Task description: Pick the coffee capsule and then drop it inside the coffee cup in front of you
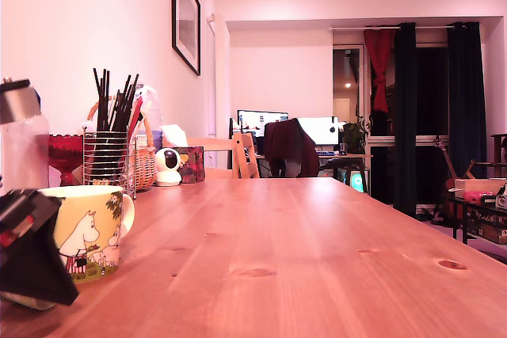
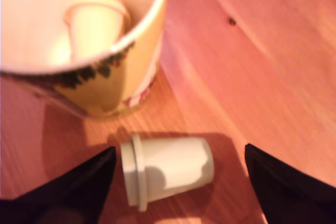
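The coffee cup (image 1: 89,229), pale yellow with white cartoon figures, stands near the exterior view's left edge. In the wrist view the cup (image 2: 113,80) has one cream coffee capsule (image 2: 97,24) resting inside it. A second white coffee capsule (image 2: 168,169) lies on its side on the wooden table, just beside the cup's base. My gripper (image 2: 179,151) is open, its two dark fingers on either side of this lying capsule without touching it. In the exterior view the gripper (image 1: 36,263) is a black shape low in front of the cup, and it hides part of the lying capsule.
Behind the cup are a wire-mesh holder of black sticks (image 1: 109,156), a wicker basket (image 1: 145,162), a small white round camera (image 1: 167,166) and a clear bottle (image 1: 20,144). The wooden table (image 1: 317,259) stretches to the exterior view's right; chairs stand at its far end.
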Available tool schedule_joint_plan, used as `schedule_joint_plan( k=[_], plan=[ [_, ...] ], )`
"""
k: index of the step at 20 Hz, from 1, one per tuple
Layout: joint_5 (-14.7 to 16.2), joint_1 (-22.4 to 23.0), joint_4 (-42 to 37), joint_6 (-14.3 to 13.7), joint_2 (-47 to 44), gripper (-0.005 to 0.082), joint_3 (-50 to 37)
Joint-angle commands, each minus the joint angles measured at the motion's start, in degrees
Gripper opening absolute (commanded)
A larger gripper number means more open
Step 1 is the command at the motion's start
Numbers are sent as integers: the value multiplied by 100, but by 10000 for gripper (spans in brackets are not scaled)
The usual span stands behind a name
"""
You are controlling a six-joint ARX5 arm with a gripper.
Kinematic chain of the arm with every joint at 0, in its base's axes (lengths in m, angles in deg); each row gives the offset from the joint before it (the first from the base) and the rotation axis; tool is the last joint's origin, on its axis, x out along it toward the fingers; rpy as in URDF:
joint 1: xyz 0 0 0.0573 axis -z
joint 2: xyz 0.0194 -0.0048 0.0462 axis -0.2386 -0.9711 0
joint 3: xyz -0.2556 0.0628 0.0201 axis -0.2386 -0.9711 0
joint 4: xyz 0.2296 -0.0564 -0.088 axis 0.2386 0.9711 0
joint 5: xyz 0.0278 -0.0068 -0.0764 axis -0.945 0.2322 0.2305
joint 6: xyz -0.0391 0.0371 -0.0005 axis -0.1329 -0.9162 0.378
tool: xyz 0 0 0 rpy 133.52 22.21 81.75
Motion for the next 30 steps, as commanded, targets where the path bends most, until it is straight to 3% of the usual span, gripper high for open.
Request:
schedule_joint_plan(
  k=[1, 9, 11, 13, 15, 30],
  plan=[
    [22, -7, -22, -46, -15, 709, -127],
    [-35, -4, -28, -160, -15, 686, -127],
    [-31, -7, -9, -177, -15, 539, -127],
    [-28, -4, -9, -188, -15, 281, -127],
    [-31, -4, -9, -214, -15, 179, -127],
    [63, 0, 199, -179, 98, 180, -127]
  ],
)
